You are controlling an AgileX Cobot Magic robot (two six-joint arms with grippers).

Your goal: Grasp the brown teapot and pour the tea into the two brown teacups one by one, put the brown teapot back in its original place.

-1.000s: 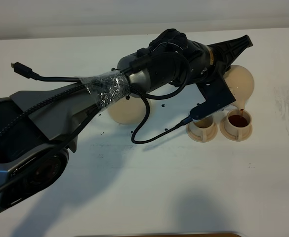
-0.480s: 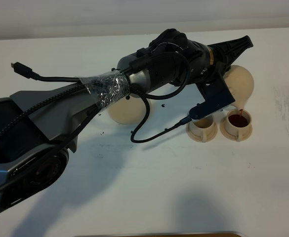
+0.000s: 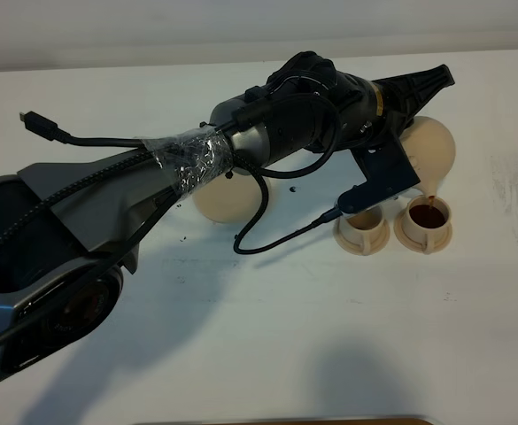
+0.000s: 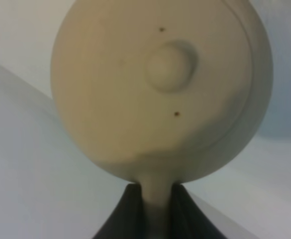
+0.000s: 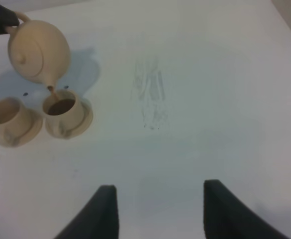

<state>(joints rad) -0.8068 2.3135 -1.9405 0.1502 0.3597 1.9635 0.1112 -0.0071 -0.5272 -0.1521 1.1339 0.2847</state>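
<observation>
Saucer [image 3: 226, 202] furthest left on the table [image 3: 294, 336], the wide one, half hidden behind the left arm [image 3: 267, 133] and with nothing on it — home for the pot at the end of the job.

Next along, left gripper [image 3: 422, 88] reaching across toward the right side, jaws clamped tight on the loop handle [image 4: 155, 199] of the teapot [image 3: 433, 149]. From the wrist view, dark fingers [image 4: 124, 215] pinching that handle from both sides.

Then empty cup [image 3: 362, 228], pale inside, not yet served. Just beside it, filled cup [image 3: 428, 220] with dark tea [image 3: 429, 215] well up inside. Teapot held in the air above and just behind that cup, tilted spout-down, a thin thread of tea falling from spout to cup.

Furthest right, outside the high view, right gripper [image 5: 157, 209] hovering well apart from all this, jaws wide apart and holding nothing.

On handling, by the look of things: stiff, smooth ceramic, hard, probably slick under the pads and easy to chip against a cup rim. Heavier with tea inside, lighter after each pour. Handle the sensible place to hold — already so. Worth minding the knobbed lid [image 4: 170, 64], possibly loose at this tilt.
</observation>
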